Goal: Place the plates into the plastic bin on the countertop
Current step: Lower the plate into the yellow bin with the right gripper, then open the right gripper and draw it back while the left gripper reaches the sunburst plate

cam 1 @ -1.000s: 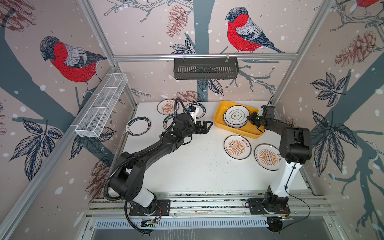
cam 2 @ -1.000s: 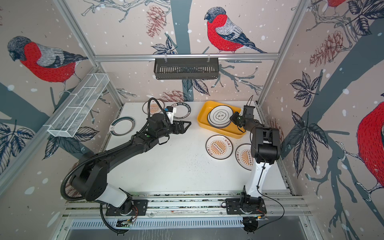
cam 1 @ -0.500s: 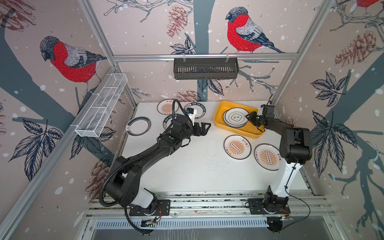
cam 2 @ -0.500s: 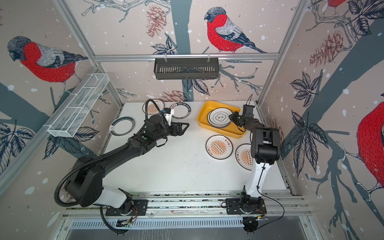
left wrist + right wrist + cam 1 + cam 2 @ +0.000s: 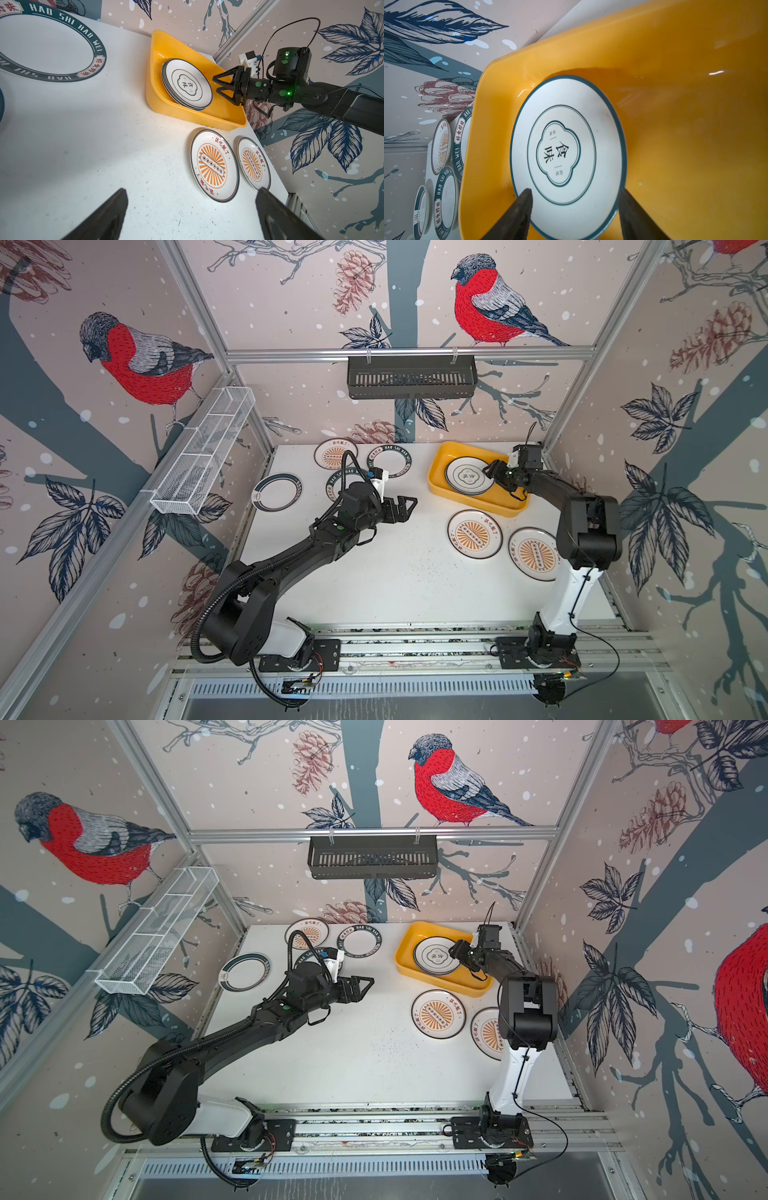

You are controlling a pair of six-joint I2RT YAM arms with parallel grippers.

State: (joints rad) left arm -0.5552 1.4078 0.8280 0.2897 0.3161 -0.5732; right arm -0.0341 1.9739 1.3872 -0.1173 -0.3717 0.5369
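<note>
Right wrist view: the right gripper [image 5: 574,190] is spread above plates [image 5: 566,153] stacked in the bin [image 5: 685,104]. The left gripper [image 5: 409,510] hovers over the middle of the countertop [image 5: 395,580], jaws spread wide.

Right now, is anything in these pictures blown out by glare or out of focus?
Right wrist view: small white glints on the bin wall; the right hand has dark, soft-edged fingers, while the plate lettering is crisp. Left wrist view: the left hand fingers blur the same way; the sunburst plates are sharp. Both top views: even light, faint shadows, nothing blown out.
</note>
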